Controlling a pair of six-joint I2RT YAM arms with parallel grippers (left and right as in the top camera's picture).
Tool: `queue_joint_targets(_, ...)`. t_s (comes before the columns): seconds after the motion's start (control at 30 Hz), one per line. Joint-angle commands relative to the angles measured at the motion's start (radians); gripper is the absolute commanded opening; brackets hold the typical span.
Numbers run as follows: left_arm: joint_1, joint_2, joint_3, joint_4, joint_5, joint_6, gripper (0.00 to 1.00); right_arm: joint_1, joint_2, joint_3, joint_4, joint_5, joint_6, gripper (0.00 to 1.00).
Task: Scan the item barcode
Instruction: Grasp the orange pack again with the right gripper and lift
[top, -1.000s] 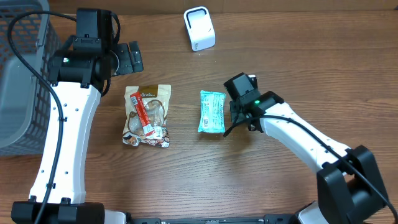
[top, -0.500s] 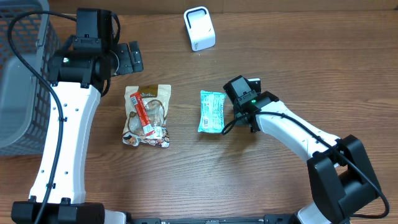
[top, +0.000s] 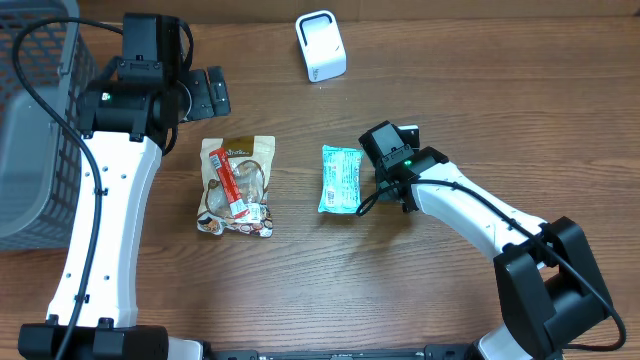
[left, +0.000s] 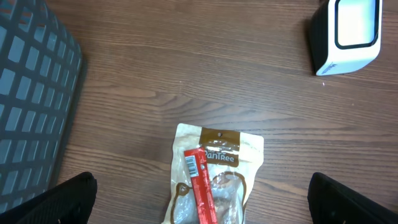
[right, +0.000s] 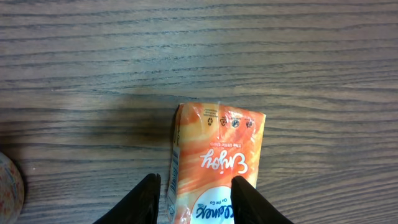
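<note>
From overhead, a small flat teal-and-white foil packet (top: 341, 180) lies mid-way across the brown wooden table (top: 480, 90), well apart from the white box-shaped scanner (top: 320, 45) near the far edge. The right gripper (top: 374, 184) sits at the packet's right edge with its tips hidden under the wrist, and the left gripper (top: 208, 92) hangs just beyond a cream-and-brown snack pouch (top: 237, 186). The left wrist view shows that gripper's black fingers (left: 68, 199) spread wide with nothing held between them. In the right wrist view an orange packet lies flat between the two black fingers (right: 148, 199). They stand partly apart astride it, and a strip of bare wood shows beside one, so it is not clamped. The packet looks light, thin, crinkly and slippery, so a shallow pinch across its narrow sides should lift it without buckling.
</note>
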Motion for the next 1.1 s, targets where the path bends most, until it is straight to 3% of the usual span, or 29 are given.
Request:
queue_joint_targets(0.0, 0.001, 0.002, 0.013, 0.000, -0.009, -0.013, 1.00, -0.004, 0.010, -0.005, 0.013, 0.018, 0.010, 0.41)
queue_joint_targets(0.23, 0.001, 0.002, 0.013, 0.000, -0.009, -0.013, 1.00, -0.043, 0.011, -0.005, 0.032, -0.031, 0.034, 0.43)
queue_joint_targets(0.47, 0.001, 0.002, 0.013, 0.000, -0.009, -0.013, 1.00, -0.045, 0.012, -0.005, 0.044, -0.087, 0.031, 0.35)
queue_joint_targets(1.07, 0.001, 0.002, 0.013, 0.000, -0.009, -0.013, 1.00, -0.045, 0.114, -0.005, 0.047, -0.080, 0.031, 0.29)
